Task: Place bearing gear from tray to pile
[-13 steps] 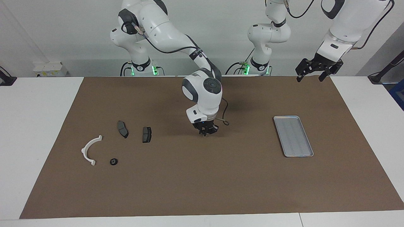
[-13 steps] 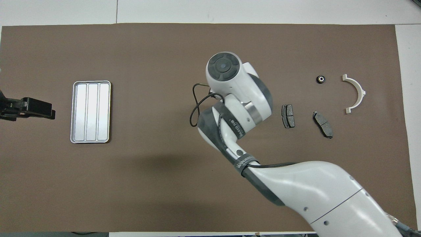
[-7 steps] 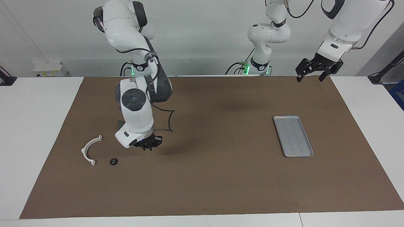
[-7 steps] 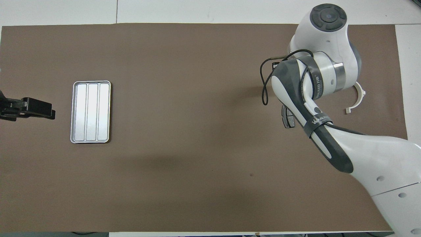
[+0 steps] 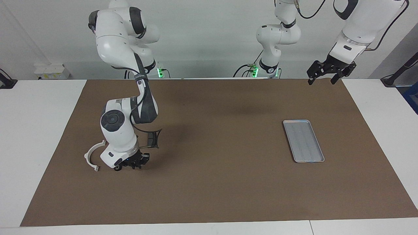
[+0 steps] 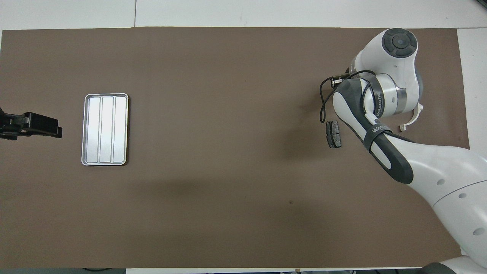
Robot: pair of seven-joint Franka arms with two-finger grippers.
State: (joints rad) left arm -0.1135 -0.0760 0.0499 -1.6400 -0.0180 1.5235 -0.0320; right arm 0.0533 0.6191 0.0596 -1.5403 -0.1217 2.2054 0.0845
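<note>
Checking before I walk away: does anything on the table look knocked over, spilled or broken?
Nothing stands out. The tray lies flat and empty, the bracket and a pad lie flat on the mat, the right gripper is low beside the bracket, and the left gripper waits open in the air.

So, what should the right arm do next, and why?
Probably open its jaws. The right gripper hangs shut, low over the mat beside the white bracket, and the tray lies bare, so whatever it carries likely belongs here. The left gripper waits open.
</note>
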